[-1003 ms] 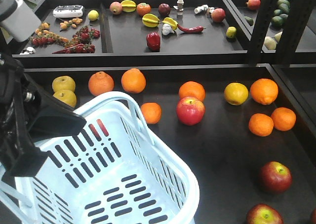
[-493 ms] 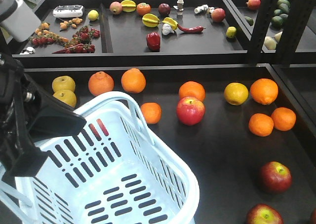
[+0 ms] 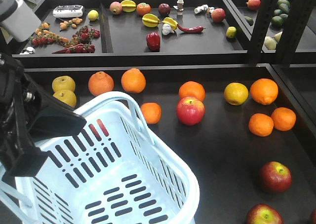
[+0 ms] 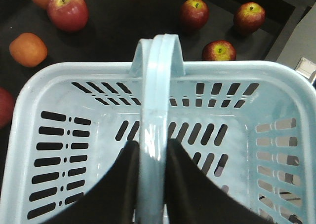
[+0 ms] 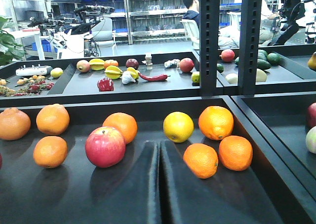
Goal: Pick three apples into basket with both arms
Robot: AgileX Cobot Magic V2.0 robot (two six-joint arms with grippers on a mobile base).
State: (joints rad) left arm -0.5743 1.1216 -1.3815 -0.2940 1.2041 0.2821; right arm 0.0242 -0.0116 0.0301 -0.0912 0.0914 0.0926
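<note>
Holding steady, nothing shifts in the last second: left claw stays clamped on the handle, basket empty, right claw closed on nothing, apples on the tray just past the basket, so picking hasn't started.

handle crosses the basket mouth; oranges flank the pink-red apple.

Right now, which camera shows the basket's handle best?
The left wrist view: the handle runs straight down the middle, gripped on both sides by the left end effector. The front view shows only part of its arch. The right wrist view does not show it.
</note>
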